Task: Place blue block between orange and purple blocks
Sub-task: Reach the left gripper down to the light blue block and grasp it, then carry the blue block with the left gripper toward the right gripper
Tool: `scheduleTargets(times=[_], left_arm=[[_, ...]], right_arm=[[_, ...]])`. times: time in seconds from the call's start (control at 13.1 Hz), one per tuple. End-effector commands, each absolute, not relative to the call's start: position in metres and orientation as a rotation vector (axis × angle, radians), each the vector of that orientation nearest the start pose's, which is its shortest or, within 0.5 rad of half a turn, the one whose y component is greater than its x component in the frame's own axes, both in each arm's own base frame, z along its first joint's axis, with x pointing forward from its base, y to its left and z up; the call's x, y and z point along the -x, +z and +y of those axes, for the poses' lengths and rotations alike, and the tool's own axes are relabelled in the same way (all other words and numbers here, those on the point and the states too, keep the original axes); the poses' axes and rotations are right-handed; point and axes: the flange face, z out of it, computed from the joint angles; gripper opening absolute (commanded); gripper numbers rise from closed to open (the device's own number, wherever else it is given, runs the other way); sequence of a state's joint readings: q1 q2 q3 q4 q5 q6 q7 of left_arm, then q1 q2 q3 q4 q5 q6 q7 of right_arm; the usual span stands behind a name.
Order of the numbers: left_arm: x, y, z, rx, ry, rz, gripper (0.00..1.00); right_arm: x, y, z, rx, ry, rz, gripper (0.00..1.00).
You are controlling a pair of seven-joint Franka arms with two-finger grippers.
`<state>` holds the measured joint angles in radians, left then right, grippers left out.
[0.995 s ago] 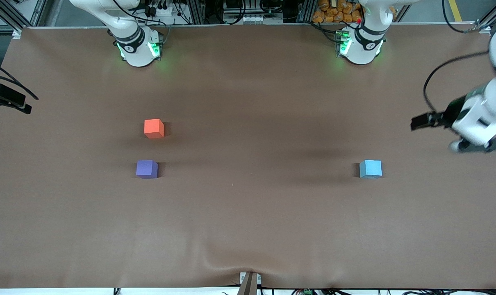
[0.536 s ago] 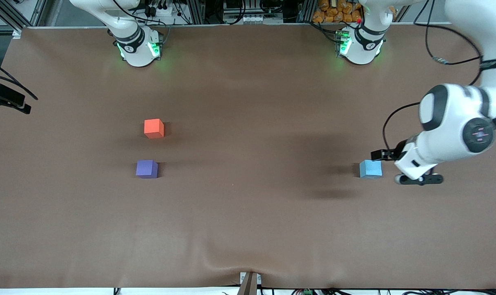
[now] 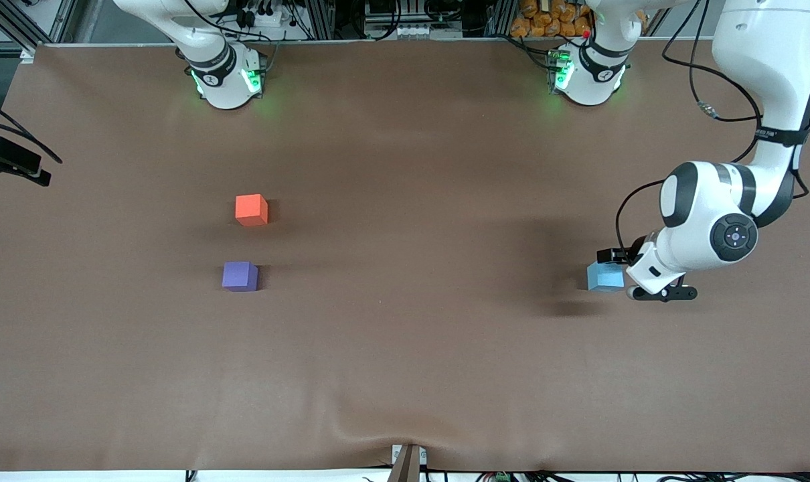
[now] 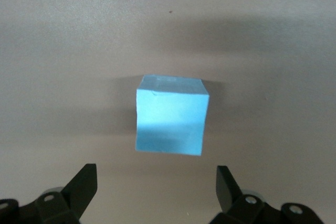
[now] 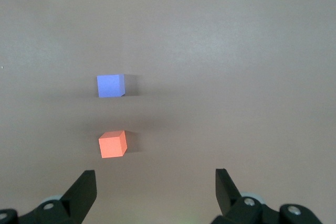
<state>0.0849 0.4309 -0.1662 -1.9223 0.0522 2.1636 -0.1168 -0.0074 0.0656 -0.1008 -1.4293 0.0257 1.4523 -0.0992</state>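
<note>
Orange block and purple block sit toward the right arm's end of the table, purple nearer the front cam than orange, w/ a bare gap between them about wide enough for one more cube (judgement). Right gripper is partly in the front view, at the far left edge; its wrist cam looks down on both cubes from well above, fingers spread wide, holding nothing. That arm waits.

Blue block rests on the table well apart from orange, toward the left arm's end, roughly level w/ purple in the front view. It's flat, upright, untouched.

Left gripper is over the table just beside blue, on the side away from orange. Wrist cam: fingers parted wide, empty, blue lying just ahead of the tips and about centred on the gap, gap clearly wider than the cube. Cube faces look near-square to the fingers, slight skew at most. It's a cube, so no long axis to pick.

Left arm is the nearer one by far. Judged step: approach to grasp, nothing lifted yet. Next needs a short advance to straddle blue, then close; a tip clipping the top edge could shove it.
</note>
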Motion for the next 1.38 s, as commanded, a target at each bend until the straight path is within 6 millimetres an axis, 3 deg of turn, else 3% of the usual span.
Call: scheduleTargets(times=[0.0, 0.46, 0.77, 0.84, 0.99, 1.07, 1.3], left_arm=[[-0.602, 0.234, -0.042, 3.143, 0.256, 0.012, 1.0], [-0.605, 0.222, -0.049, 3.156, 0.199, 0.028, 1.0], [-0.609, 0.199, -0.05, 3.173, 0.147, 0.022, 1.0], [-0.609, 0.198, -0.048, 3.173, 0.149, 0.025, 0.81], [-0.608, 0.199, -0.051, 3.173, 0.149, 0.059, 0.14], [-0.608, 0.201, -0.052, 3.173, 0.151, 0.061, 0.0], [-0.607, 0.205, -0.069, 3.179, 0.155, 0.1, 0.0]], right_arm=[[-0.562, 0.648, -0.055, 3.105, 0.051, 0.022, 1.0], [-0.562, 0.648, -0.053, 3.099, 0.05, 0.016, 1.0], [-0.562, 0.648, -0.051, 3.1, 0.048, -0.003, 1.0], [-0.562, 0.648, -0.051, 3.101, 0.043, -0.003, 1.0], [-0.563, 0.649, -0.052, 3.102, 0.031, -0.002, 1.0], [-0.563, 0.649, -0.051, 3.102, 0.031, -0.005, 1.0], [-0.57, 0.65, -0.053, 3.103, -0.032, 0.004, 1.0]])
